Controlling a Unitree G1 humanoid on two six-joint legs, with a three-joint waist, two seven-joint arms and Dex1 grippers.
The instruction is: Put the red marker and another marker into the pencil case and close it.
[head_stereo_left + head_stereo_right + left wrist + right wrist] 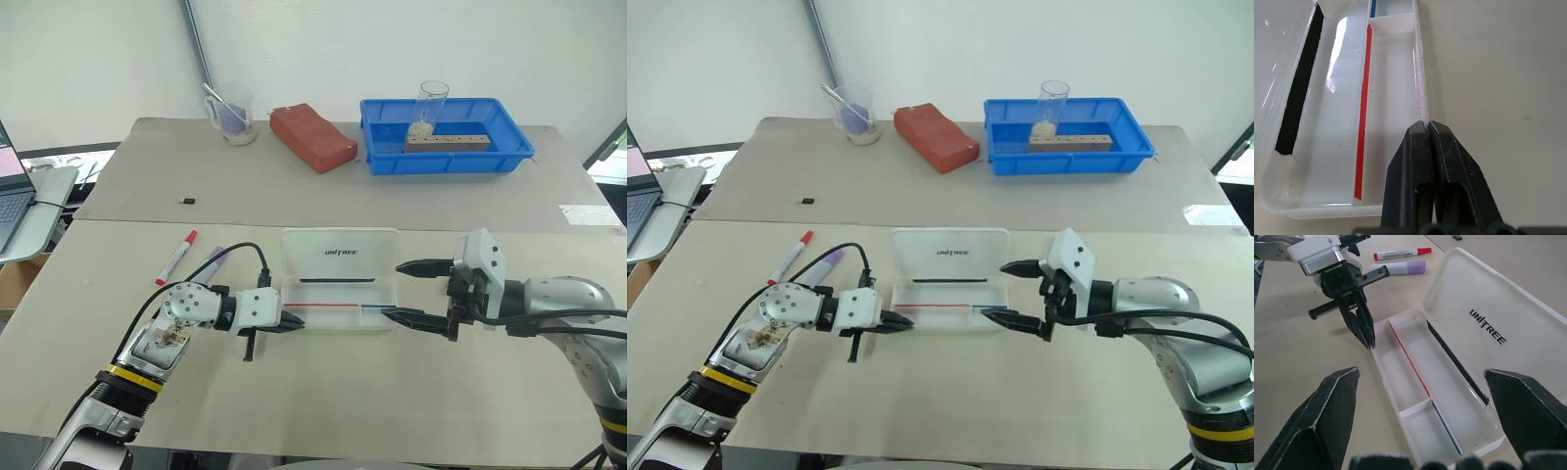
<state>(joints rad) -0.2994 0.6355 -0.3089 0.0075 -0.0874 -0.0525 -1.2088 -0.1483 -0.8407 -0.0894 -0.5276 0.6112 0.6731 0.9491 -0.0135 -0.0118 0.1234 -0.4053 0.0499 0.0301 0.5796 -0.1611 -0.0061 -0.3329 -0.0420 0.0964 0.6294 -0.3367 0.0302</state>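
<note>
A: Nearest us, the left tool [291, 323] has its fingers pressed together on nothing, tips at the near corner of the pencil case [338, 304]. The right tool [416, 291] is spread wide, empty, at the case's other end.

B: And the case?

A: Lid thrown back, tilted up from the hinge. Thin plastic, so I judge it light and likely to skid when pushed; close it by the lid's free edge while bracing the base.

B: The markers?

A: Both outside, just left of the case, side by side. The red marker [176, 257] is slim, hard and smooth, likely to roll; pinch it mid-barrel. The lavender marker [1399, 268] is thicker, easier to grip across its middle.

B: The count?

A: One case, two markers. Inside the case, nothing.
</note>
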